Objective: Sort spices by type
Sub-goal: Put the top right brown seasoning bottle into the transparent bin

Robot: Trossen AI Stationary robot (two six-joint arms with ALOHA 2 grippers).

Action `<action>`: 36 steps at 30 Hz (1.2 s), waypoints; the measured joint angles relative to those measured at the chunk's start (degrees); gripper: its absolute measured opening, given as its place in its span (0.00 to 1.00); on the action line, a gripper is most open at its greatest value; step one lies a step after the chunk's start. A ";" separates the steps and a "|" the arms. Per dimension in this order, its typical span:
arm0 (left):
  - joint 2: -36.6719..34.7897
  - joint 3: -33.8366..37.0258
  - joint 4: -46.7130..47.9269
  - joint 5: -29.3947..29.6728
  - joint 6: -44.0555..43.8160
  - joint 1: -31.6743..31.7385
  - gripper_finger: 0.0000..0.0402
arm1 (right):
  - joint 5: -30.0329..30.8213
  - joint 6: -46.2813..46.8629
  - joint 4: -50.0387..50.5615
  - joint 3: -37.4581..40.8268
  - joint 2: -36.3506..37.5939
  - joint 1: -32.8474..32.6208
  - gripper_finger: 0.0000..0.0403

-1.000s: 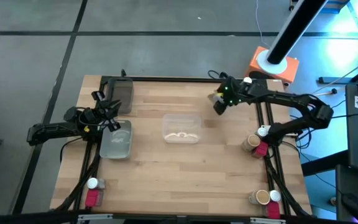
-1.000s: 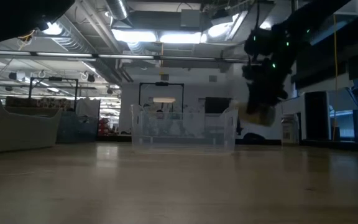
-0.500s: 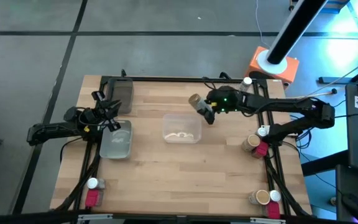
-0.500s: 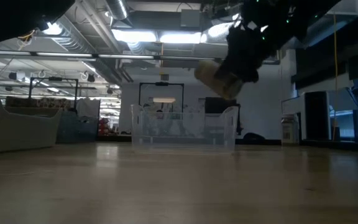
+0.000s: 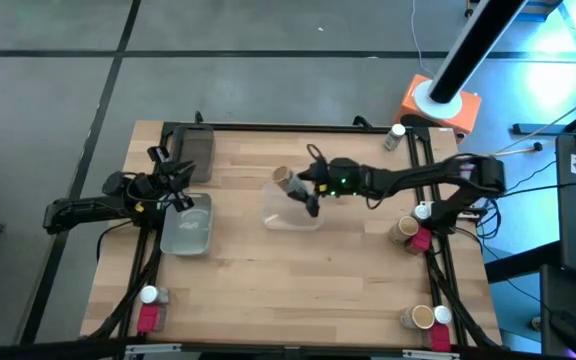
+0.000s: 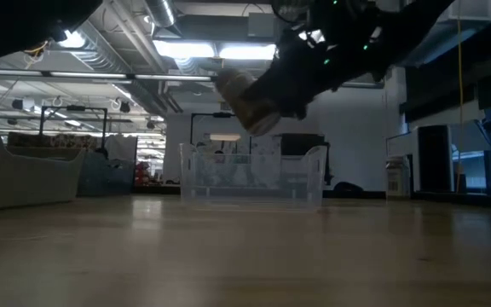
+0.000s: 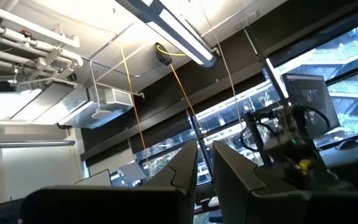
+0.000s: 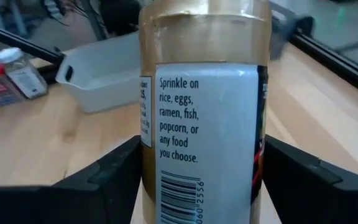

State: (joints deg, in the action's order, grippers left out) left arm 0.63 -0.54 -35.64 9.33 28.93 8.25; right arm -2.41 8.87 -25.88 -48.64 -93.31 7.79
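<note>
High view: overhead, straight down; whole wooden table [image 5: 298, 270], both arms, grey floor around.
Low view: at tabletop level, facing level across the boards into the room behind; ceiling lights far off.
Left wrist view: cam tilted up, past own dark fingers [image 7: 185, 171] at ceiling ducts, strip light.
Right wrist view: very close on tan spice jar [image 8: 201, 106], label fills frame; table beyond.
Shared: clear tray [image 5: 292, 205] mid-table shows in high & low [image 6: 251, 175]; held jar in high [image 5: 287, 181], low [image 6: 247, 100], right wrist.
</note>
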 joint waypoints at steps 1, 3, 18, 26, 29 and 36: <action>0.00 0.01 -0.15 0.00 -0.32 -0.01 0.10 | 0.31 -0.33 -2.01 0.00 -1.52 -0.38 0.71; -0.01 0.01 -0.54 -0.01 -0.82 -0.02 0.10 | 0.87 -0.72 -4.99 0.00 -4.27 -0.93 0.70; 0.01 -0.02 -0.56 -0.12 -0.88 -0.02 0.10 | 7.41 -3.77 -22.92 -0.09 -18.18 -2.88 0.70; -0.01 0.00 -0.54 -0.12 -0.86 -0.02 0.10 | 7.67 -5.28 -24.74 -1.97 -21.97 -2.95 0.70; -0.01 -0.02 -0.54 -0.12 -0.88 -0.02 0.10 | 7.57 -5.88 -24.61 -3.15 -23.20 -2.91 0.70; 0.01 -0.02 -0.50 -0.12 -0.86 -0.02 0.10 | 7.67 -6.32 -24.58 -3.78 -23.85 -2.95 0.72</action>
State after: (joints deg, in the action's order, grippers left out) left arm 0.64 -0.56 -36.14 9.21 28.08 8.23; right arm 5.26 2.55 -50.46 -52.42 -117.16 4.84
